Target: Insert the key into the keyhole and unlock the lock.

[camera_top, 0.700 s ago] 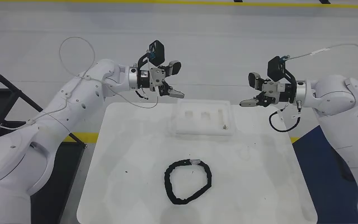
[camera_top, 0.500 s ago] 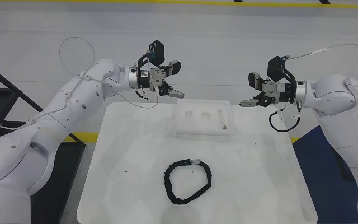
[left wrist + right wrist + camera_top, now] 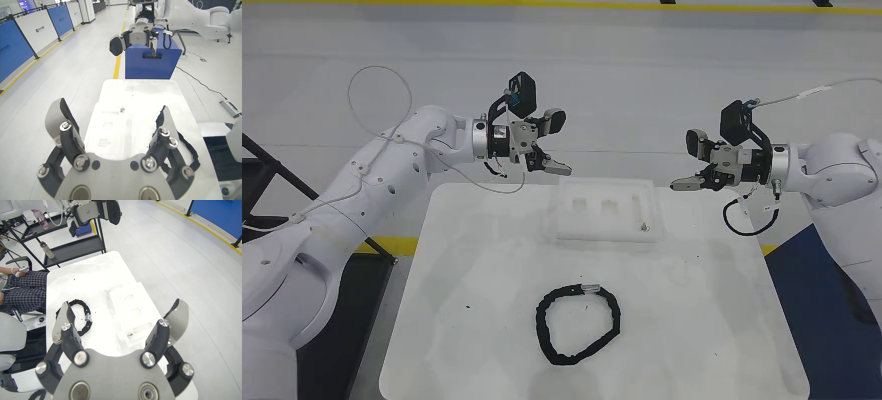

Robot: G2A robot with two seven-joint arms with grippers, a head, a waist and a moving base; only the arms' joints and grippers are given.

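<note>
Nothing has moved since the earlier frames: both arms hang where they were, above the far edge of the table (image 3: 472,300). The left tool (image 3: 555,145) is spread wide and empty by the far left corner of the tray (image 3: 577,228). The right tool (image 3: 689,163) is likewise apart, off the tray's right end. A small metal piece, probably the key (image 3: 645,226), lies on the tray's right end. The lock (image 3: 542,322), a black loop, lies on the table nearer the robot, apart from the tray.
</note>
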